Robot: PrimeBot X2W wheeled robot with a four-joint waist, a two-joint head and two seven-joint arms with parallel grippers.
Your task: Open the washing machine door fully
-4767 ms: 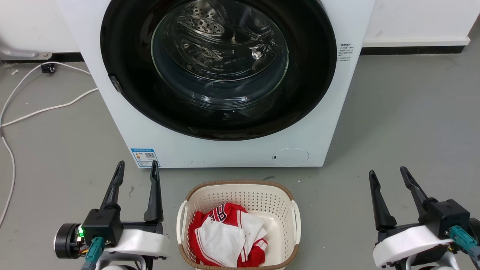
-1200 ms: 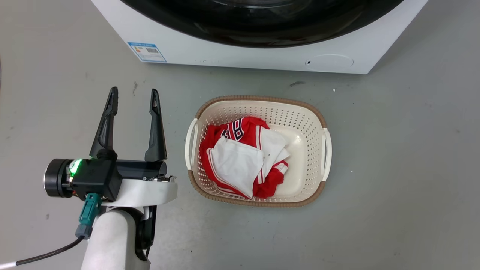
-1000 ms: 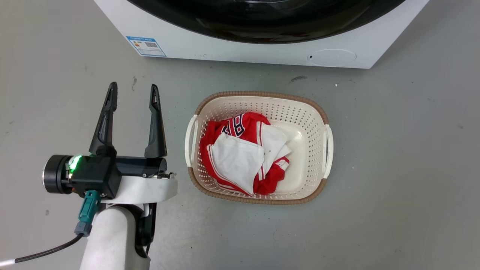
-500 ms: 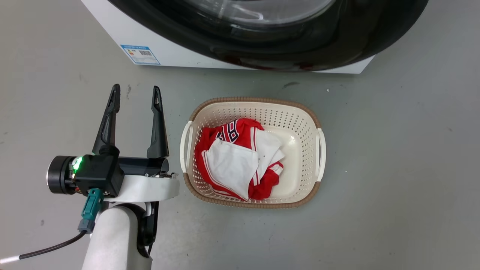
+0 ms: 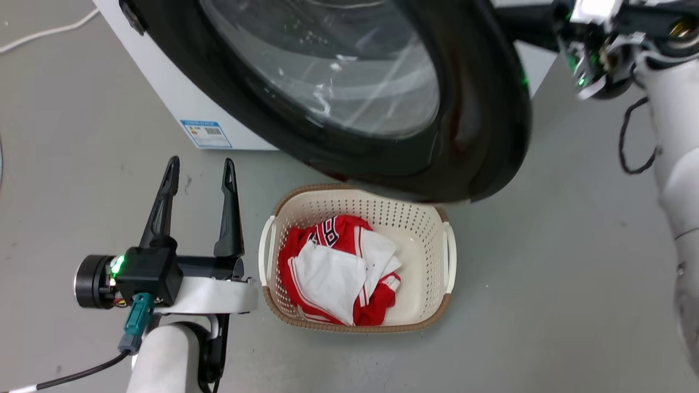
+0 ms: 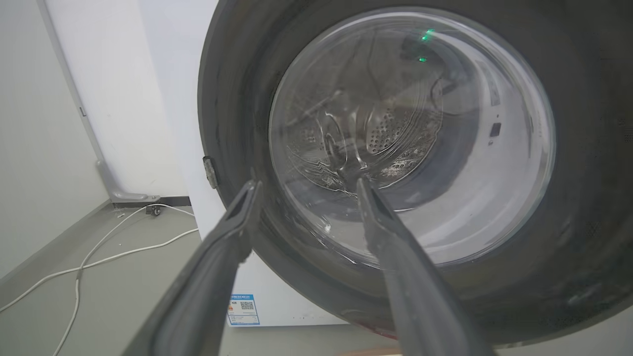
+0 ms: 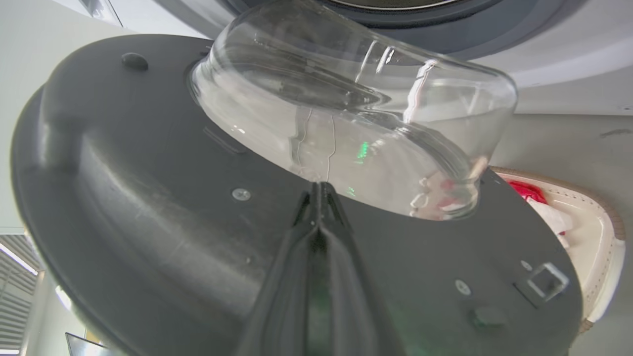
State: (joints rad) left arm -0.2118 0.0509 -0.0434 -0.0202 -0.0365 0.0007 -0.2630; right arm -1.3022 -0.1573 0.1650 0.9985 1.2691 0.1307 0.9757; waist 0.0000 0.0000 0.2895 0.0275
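The washing machine door [image 5: 475, 109] is seen swung partly out from the white washing machine [image 5: 175, 90], its black ring overhanging the far rim of a cream laundry basket [image 5: 448, 256] set on the grey floor [image 5: 546, 284]. A red and white garment [image 5: 333, 273] is bundled in the basket. The left hand [image 5: 201, 164] is held just beside the basket, fingers spread. The right arm [image 5: 663, 164] is raised behind the door's outer edge. A blue label [image 5: 206, 134] is stuck low on the machine.
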